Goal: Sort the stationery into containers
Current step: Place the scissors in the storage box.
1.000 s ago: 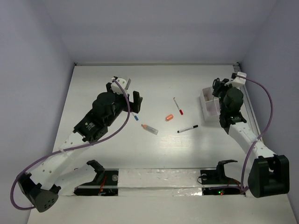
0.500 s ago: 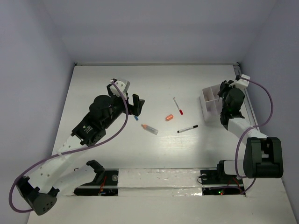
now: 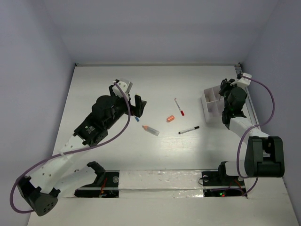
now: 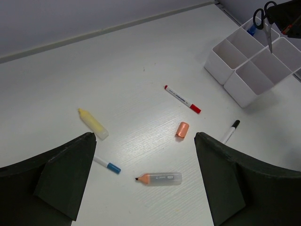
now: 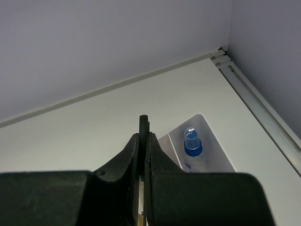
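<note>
My right gripper [image 5: 143,134] is shut on the black-handled scissors [image 4: 264,21], which hang blades down over the white organizer box [image 4: 249,66]; they also show between the jaws in the right wrist view [image 5: 143,123]. My left gripper [image 4: 146,141] is open and empty, hovering above the table. Below it lie the orange-tipped crayon [image 4: 159,178], the blue-tipped pen [image 4: 107,164], the cream stick [image 4: 92,124], the orange cap [image 4: 182,129], the red-capped pen [image 4: 182,99] and the black marker [image 4: 230,130]. In the top view the organizer [image 3: 210,106] is at the right and my right gripper [image 3: 222,89] is over it.
A blue-capped item [image 5: 191,141] stands in the organizer's far compartment. The back wall and the right wall with a metal rail [image 5: 258,108] run close to the organizer. The left arm [image 3: 101,117] stretches over the table's left half.
The right arm has folded up at the elbow, and its gripper with the scissors has shifted slightly right over the organizer. The left gripper has drifted slightly right.
</note>
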{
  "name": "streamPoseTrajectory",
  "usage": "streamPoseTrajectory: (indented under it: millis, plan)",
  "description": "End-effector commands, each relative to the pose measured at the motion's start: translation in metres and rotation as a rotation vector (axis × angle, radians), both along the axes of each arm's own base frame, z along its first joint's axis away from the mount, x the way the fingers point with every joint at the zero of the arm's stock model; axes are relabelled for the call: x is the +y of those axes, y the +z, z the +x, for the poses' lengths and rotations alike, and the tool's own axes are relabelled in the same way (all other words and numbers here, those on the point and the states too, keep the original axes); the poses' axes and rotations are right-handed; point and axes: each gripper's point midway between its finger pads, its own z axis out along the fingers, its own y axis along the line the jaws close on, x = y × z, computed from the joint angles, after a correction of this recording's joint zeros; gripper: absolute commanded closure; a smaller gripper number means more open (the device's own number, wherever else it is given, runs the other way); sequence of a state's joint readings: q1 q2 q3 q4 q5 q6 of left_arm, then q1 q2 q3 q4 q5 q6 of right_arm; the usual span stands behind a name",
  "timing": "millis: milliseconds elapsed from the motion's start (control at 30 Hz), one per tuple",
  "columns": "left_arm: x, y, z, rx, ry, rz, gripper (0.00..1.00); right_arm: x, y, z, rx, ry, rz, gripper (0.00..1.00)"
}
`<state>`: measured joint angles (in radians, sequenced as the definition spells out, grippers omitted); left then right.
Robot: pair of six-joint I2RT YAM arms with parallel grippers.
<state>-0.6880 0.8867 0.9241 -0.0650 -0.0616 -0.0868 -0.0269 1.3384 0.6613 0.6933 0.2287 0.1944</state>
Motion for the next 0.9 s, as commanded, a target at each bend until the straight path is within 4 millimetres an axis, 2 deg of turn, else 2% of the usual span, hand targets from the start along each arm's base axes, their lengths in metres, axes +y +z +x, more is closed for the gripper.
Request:
streamPoseTrajectory:
  millis: [0,167,533,867]
  plan:
    - [-0.004,0.004,0.005,-0.026,0.003,-0.016,0.16,-0.004,0.043,0.000,-0.126,-0.010,-0.024,1.00]
    - [-0.006,-0.001,0.007,-0.017,0.003,-0.008,0.16,-0.003,0.042,-0.001,-0.130,-0.002,-0.039,1.00]
    - [-0.008,-0.015,0.015,0.011,0.019,0.025,0.16,0.008,0.020,0.012,-0.083,0.064,-0.020,1.00]
    - [-0.011,-0.026,0.020,0.035,0.021,0.048,0.16,0.014,0.013,0.024,-0.065,0.103,-0.027,1.00]
